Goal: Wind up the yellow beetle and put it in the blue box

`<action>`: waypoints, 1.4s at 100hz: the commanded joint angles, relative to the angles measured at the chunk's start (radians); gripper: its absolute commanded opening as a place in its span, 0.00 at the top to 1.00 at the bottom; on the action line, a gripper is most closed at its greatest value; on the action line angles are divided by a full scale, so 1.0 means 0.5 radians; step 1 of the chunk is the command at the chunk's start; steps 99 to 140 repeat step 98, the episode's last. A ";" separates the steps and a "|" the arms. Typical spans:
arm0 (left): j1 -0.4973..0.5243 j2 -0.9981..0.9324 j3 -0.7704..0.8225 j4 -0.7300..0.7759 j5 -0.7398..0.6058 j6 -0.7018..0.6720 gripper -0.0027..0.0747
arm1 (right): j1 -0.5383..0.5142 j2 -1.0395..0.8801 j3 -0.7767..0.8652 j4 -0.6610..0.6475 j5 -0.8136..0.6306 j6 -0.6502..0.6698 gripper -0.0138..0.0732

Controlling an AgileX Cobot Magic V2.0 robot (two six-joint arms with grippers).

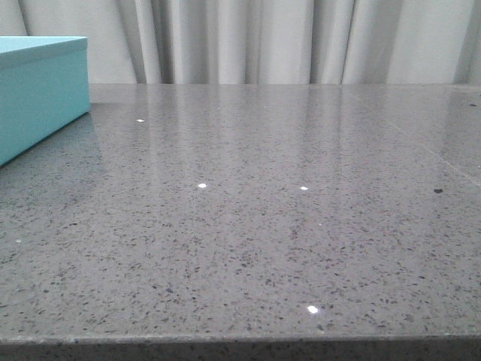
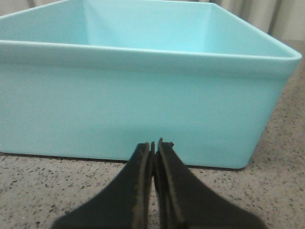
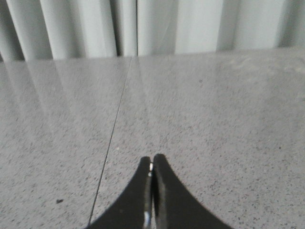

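The blue box (image 1: 41,90) stands at the far left of the grey speckled table. In the left wrist view the blue box (image 2: 143,105) fills the frame; it is open-topped and what shows of its inside is empty. My left gripper (image 2: 154,145) is shut and empty, low over the table just short of the box's near wall. My right gripper (image 3: 152,160) is shut and empty above bare table. The yellow beetle is out of view in all frames. Neither gripper shows in the front view.
A pale curtain (image 1: 285,41) hangs behind the table's far edge. A thin seam (image 3: 114,129) runs across the tabletop in the right wrist view. The table's front edge (image 1: 240,342) lies close to the front camera.
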 commanded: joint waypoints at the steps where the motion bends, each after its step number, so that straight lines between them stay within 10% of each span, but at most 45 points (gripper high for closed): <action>1: -0.010 -0.062 0.044 -0.011 -0.146 0.001 0.99 | -0.076 -0.059 0.096 -0.029 -0.339 -0.016 0.92; 140: -0.010 -0.062 0.044 -0.011 -0.146 0.001 0.99 | -0.189 -0.347 0.417 -0.047 -0.269 -0.016 0.92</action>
